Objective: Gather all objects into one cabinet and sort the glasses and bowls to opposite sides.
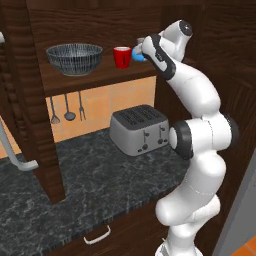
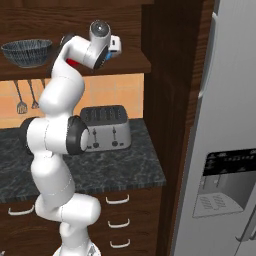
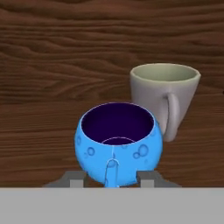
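**Inspector:** Left base view first. Report the shelf.

**Assistant:** The dark brown wood wall cabinet (image 1: 95, 77) has metal utensils (image 1: 67, 109) hung under it. The wide grey-blue striped bowl (image 1: 74, 58) sits at the shelf's nine o'clock end. The glossy red cup (image 1: 121, 57) stands toward three o'clock of it, well apart. A sliver of the squat bright blue cup (image 1: 138, 55) shows just beside the red one, at the white arm's wrist. A grey four-slot toaster (image 1: 139, 130) stands on the black counter (image 1: 75, 195) below.

**Inspector:** Right base view?

**Assistant:** The same bowl at ten o'clock; the wrist covers the cups, with only edges of red and blue showing.

**Inspector:** Hand view. State of the fingers?

**Assistant:** The gripper (image 3: 110, 178) sits at six o'clock, its tips parted narrowly either side of the blue cup's base, handle facing the camera. Whether the pads touch, I cannot tell. The pale grey mug (image 3: 165, 98) stands near, at two o'clock.

**Inspector:** Recommendation?

**Assistant:** This looks like a release. I would spread the fingers fully, then back straight out, avoiding the handle and the grey mug.
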{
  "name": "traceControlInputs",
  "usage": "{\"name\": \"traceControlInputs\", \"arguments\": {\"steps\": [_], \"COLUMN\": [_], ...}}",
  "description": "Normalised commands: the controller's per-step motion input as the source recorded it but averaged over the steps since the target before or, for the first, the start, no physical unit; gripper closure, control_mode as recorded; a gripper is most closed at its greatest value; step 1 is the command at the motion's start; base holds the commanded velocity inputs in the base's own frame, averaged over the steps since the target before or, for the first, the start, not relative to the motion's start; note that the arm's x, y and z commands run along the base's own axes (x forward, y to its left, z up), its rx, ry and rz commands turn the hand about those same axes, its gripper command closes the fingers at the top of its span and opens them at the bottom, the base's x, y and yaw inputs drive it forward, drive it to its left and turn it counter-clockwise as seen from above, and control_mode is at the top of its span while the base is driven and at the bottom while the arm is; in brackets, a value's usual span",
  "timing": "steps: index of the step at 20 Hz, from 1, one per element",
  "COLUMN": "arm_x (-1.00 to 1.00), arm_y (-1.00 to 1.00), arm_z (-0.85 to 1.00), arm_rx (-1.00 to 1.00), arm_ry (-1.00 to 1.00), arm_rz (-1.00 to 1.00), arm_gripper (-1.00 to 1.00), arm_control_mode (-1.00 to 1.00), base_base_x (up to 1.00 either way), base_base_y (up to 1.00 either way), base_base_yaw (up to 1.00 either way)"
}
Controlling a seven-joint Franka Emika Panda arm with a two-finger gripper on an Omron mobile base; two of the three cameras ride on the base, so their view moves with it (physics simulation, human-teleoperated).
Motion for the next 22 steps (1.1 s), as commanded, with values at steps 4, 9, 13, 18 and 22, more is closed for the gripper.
{"name": "traceControlInputs", "arguments": {"steps": [4, 9, 13, 18, 22], "arm_x": [-0.42, -0.98, -1.0, -1.0, -1.0], "arm_y": [0.0, 0.0, 0.0, -0.12, -0.25], "arm_z": [0.05, 0.0, 0.0, -0.18, -0.6], "arm_rx": [0.0, 0.0, 0.0, 0.0, 0.03], "arm_ry": [-0.02, -0.05, -0.19, -0.17, 0.0], "arm_rz": [0.0, 0.0, 0.0, 0.0, 0.0], "arm_gripper": [-1.0, -1.0, -1.0, -1.0, -1.0], "arm_control_mode": [-1.0, -1.0, -1.0, -1.0, -1.0], "base_base_x": [0.0, 0.0, 0.0, 0.0, 0.0], "base_base_y": [0.0, 0.0, 0.0, 0.0, 0.0], "base_base_yaw": [0.0, 0.0, 0.0, 0.0, 0.0]}}
